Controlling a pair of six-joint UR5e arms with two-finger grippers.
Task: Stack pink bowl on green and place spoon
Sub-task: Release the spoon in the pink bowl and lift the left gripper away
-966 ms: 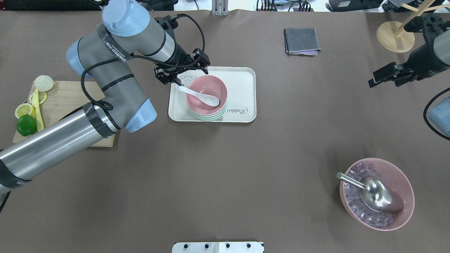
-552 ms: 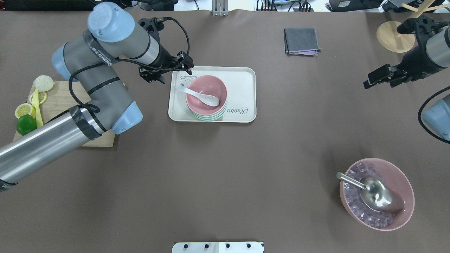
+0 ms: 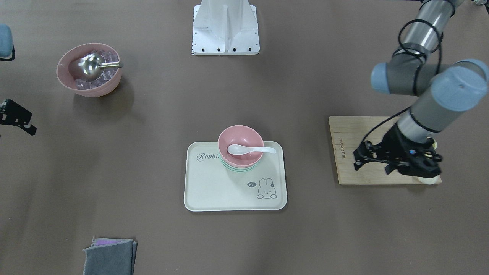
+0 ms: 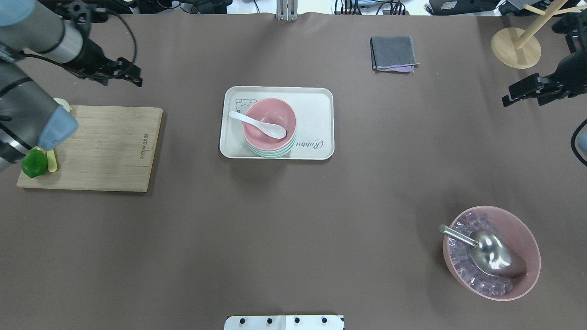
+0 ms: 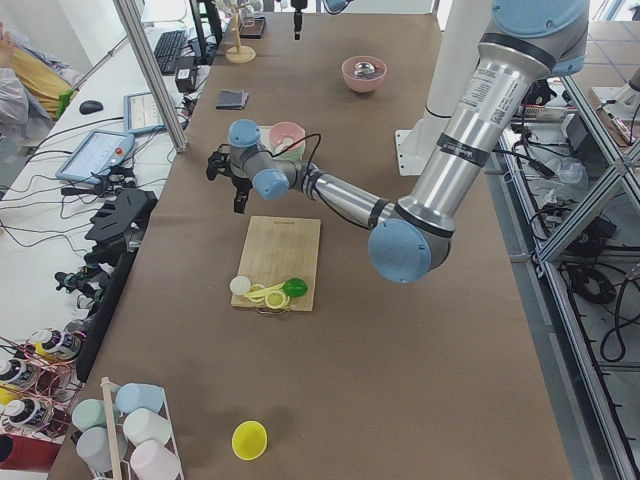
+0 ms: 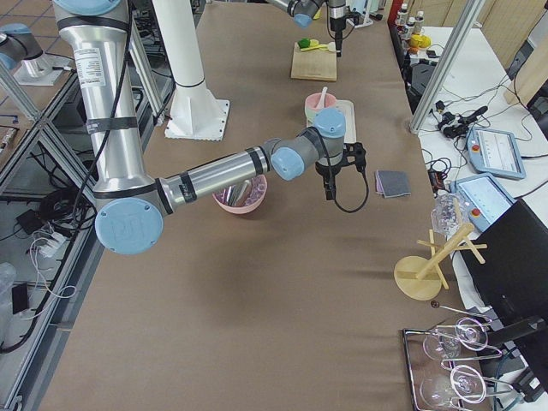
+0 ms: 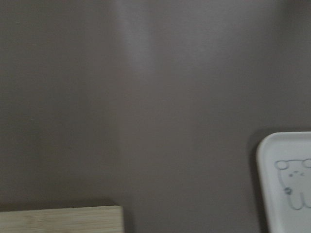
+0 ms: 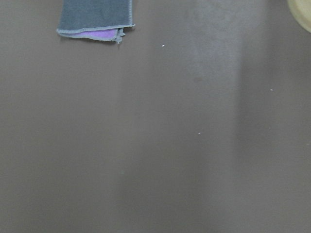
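The pink bowl point(image 4: 275, 109) sits stacked on the green bowl point(image 4: 275, 155), at the near side of the white tray point(image 4: 316, 105). The white spoon point(image 4: 257, 123) lies in the pink bowl with its handle over the left rim. The stack also shows in the front view: pink bowl point(image 3: 240, 137), green bowl point(image 3: 238, 169), spoon point(image 3: 248, 149). My left gripper point(image 4: 135, 77) is open and empty, far left of the tray, by the far edge of the cutting board. My right gripper point(image 4: 523, 101) is open and empty at the right table edge.
A wooden cutting board point(image 4: 105, 146) with a lime point(image 4: 34, 165) and lemon slices lies at left. A large pink bowl of ice point(image 4: 527, 238) with a metal scoop point(image 4: 490, 252) stands near right. A grey cloth point(image 4: 394, 52) and a wooden stand point(image 4: 516, 46) are at the back.
My left arm has drawn back to the left, from the spoon handle at the tray to the cutting board's far edge. The spoon stays in the pink bowl. My right gripper drifted right.
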